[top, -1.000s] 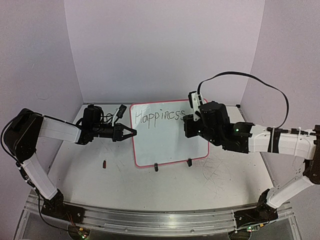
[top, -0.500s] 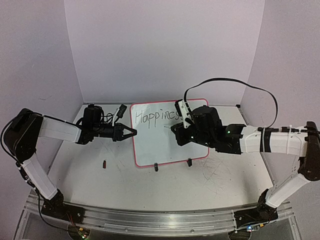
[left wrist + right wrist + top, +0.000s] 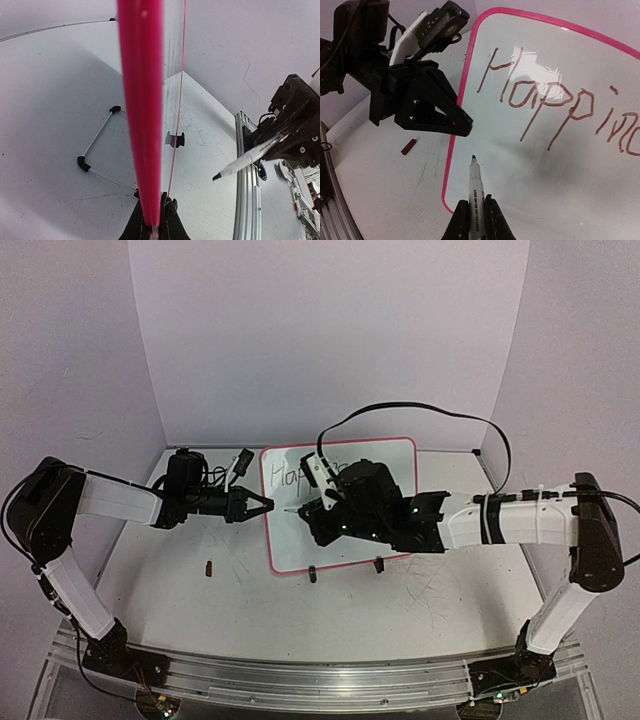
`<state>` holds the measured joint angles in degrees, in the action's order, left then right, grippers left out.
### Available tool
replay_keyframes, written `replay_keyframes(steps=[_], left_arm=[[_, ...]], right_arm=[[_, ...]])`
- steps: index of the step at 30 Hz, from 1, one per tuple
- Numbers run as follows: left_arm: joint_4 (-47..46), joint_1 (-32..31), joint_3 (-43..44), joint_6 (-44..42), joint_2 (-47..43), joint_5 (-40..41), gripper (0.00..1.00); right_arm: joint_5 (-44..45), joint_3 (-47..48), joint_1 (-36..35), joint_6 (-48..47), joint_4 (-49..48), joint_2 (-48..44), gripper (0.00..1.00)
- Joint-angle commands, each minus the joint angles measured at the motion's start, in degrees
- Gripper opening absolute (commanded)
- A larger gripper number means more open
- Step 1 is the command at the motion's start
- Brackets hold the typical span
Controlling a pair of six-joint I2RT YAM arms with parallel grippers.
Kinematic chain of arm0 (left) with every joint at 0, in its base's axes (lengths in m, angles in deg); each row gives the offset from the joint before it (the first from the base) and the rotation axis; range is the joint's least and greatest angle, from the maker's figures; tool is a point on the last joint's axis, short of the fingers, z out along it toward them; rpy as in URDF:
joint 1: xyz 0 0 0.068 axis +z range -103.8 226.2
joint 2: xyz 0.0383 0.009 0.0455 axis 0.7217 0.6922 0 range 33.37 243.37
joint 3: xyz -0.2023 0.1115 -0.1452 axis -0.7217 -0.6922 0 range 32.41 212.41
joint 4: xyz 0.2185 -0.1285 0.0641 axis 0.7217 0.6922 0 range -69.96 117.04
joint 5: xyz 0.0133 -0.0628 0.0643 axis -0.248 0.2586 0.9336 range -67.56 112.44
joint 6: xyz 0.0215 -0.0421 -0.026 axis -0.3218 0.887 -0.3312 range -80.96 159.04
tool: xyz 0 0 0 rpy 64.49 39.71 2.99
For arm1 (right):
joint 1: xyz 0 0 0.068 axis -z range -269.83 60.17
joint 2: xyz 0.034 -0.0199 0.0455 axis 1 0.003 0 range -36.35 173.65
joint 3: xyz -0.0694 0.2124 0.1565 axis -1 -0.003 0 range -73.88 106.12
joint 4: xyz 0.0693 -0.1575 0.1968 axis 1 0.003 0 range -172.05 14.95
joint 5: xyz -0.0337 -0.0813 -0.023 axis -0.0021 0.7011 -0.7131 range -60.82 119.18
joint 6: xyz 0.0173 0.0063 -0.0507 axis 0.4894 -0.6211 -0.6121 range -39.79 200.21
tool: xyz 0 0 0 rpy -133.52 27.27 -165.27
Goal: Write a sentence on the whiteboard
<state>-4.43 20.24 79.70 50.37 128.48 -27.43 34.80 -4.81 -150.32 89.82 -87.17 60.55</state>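
Left gripper (image 3: 154, 220) clamped on whiteboard (image 3: 545, 165) frame, right gripper (image 3: 473, 220) pinching marker (image 3: 474, 192): land your tip lightly, run the sentence (image 3: 545, 100) onto a level second line.

One glossy white, pink-framed rectangular whiteboard (image 3: 290, 545) has two small black clip feet (image 3: 312, 575). In front of it is one slim white marker pen (image 3: 476, 197); left of it, one small dark-red piece (image 3: 209, 567).

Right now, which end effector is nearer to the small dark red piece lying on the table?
Left. The left end effector is clamped on the whiteboard's left edge, just beyond the red piece; the right end effector holds a marker over the board, farther right.
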Motion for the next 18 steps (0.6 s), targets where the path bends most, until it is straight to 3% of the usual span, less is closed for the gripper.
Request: replay_keyframes(steps=[1, 18], left_arm=[[3.2, -0.4, 0.9, -2.5, -0.2, 6.2, 0.0], [3.4, -0.4, 1.4, -2.7, 0.3, 5.8, 0.0]], right_arm=[[2.0, 4.9, -1.0, 0.1, -1.9, 3.1, 0.0], [11.1, 7.4, -1.1, 2.7, -0.6, 6.1, 0.0]])
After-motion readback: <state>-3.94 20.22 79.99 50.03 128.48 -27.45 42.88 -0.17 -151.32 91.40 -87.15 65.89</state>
